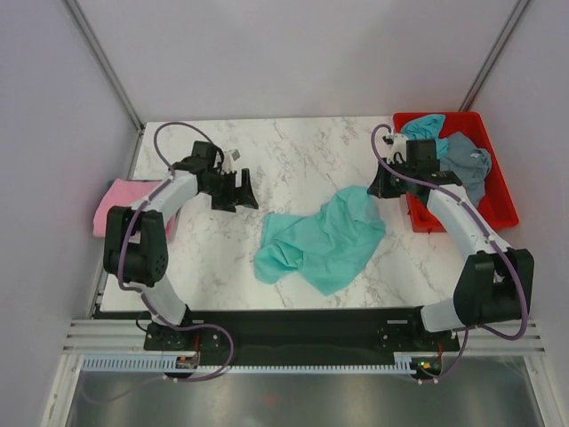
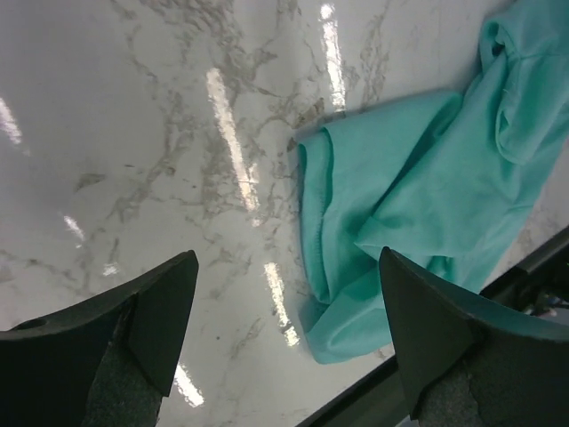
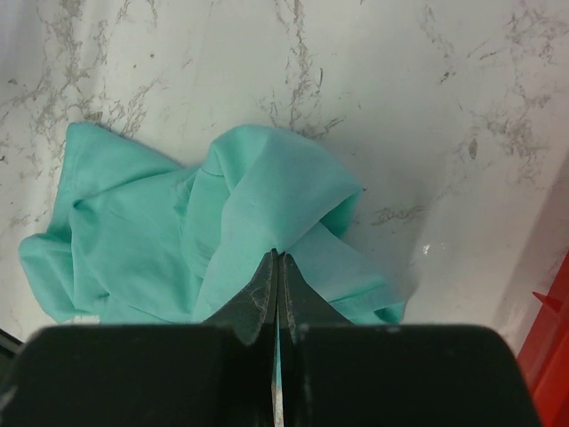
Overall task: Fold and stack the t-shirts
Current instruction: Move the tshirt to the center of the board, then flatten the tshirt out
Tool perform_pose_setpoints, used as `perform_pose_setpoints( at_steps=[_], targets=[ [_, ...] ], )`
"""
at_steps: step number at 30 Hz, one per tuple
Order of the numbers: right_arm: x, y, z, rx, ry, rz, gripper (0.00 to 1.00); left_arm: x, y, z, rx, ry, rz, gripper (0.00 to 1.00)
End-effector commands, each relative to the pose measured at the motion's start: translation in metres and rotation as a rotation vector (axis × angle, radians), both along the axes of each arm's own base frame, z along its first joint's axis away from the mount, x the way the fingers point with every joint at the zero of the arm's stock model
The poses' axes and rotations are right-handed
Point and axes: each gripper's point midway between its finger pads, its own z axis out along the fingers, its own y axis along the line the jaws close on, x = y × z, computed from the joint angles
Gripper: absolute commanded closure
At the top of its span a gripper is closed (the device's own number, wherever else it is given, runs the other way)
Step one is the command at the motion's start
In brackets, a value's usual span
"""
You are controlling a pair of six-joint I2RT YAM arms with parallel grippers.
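A crumpled teal-green t-shirt [image 1: 322,237] lies in the middle of the marble table. My right gripper [image 1: 377,189] is shut on its far right corner; the wrist view shows the cloth [image 3: 258,205] pinched between the closed jaws [image 3: 276,258]. My left gripper [image 1: 238,190] is open and empty, above bare table to the left of the shirt; its wrist view shows the shirt [image 2: 418,205] to the right of the gripper [image 2: 289,307]. A pink t-shirt [image 1: 120,203] lies folded at the table's left edge. Light blue [image 1: 425,127] and grey-blue [image 1: 468,160] t-shirts lie in the red tray. No orange t-shirt is in view.
The red plastic tray [image 1: 500,200] stands at the far right of the table, close behind my right arm. Grey walls close in the back and sides. The black base rail [image 1: 302,334] runs along the near edge.
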Motion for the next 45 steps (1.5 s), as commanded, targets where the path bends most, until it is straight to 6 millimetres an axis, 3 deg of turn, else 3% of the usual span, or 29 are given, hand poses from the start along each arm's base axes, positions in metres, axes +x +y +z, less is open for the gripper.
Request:
perform_pose_setpoints(
  at_steps=[1, 5, 8, 9, 12, 20, 25, 27, 29, 30, 31, 33, 36, 45],
  targets=[
    [0.007, -0.006, 0.011, -0.006, -0.046, -0.027, 1.0, -0.014, -0.044, 0.003, -0.241, 0.122, -0.047, 0.1],
    [0.008, -0.006, 0.01, 0.009, -0.046, -0.037, 0.98, -0.014, -0.063, -0.018, -0.25, 0.188, -0.077, 0.12],
    [0.009, -0.007, 0.014, 0.001, -0.059, -0.044, 0.7, -0.011, -0.073, -0.03, -0.243, 0.215, -0.098, 0.12],
    [0.009, -0.008, 0.015, -0.002, -0.064, -0.048, 0.5, -0.01, -0.076, -0.035, -0.24, 0.226, -0.103, 0.12],
    [0.009, -0.011, 0.019, -0.014, -0.077, -0.055, 0.33, -0.012, -0.084, -0.04, -0.236, 0.237, -0.123, 0.12],
    [0.0, -0.01, 0.017, -0.019, -0.078, -0.024, 0.3, -0.02, -0.098, -0.045, -0.229, 0.252, -0.161, 0.12],
    [-0.003, -0.031, 0.023, -0.137, -0.13, -0.051, 0.29, -0.025, -0.101, -0.047, -0.225, 0.261, -0.17, 0.12],
    [-0.009, -0.032, 0.029, -0.194, -0.19, 0.039, 0.29, -0.023, -0.102, -0.044, -0.228, 0.251, -0.172, 0.12],
    [-0.026, -0.012, 0.024, -0.177, -0.211, 0.256, 0.3, -0.018, -0.103, -0.035, -0.235, 0.224, -0.176, 0.12],
    [-0.042, -0.006, 0.009, -0.168, -0.144, 0.333, 0.31, -0.016, -0.104, -0.03, -0.24, 0.215, -0.173, 0.97],
    [-0.049, 0.0, 0.003, -0.165, -0.119, 0.384, 0.32, -0.009, -0.093, -0.036, -0.157, 0.186, -0.136, 0.98],
    [-0.069, 0.015, -0.02, -0.145, -0.039, 0.528, 0.34, 0.0, -0.087, -0.028, -0.123, 0.14, -0.135, 0.98],
    [-0.082, 0.032, -0.038, -0.125, 0.046, 0.625, 0.38, 0.007, -0.08, -0.021, -0.078, 0.089, -0.142, 0.98],
    [-0.088, 0.055, -0.067, -0.193, 0.045, 0.803, 0.43, -0.001, -0.077, -0.009, -0.073, 0.058, -0.147, 0.98]
  ],
)
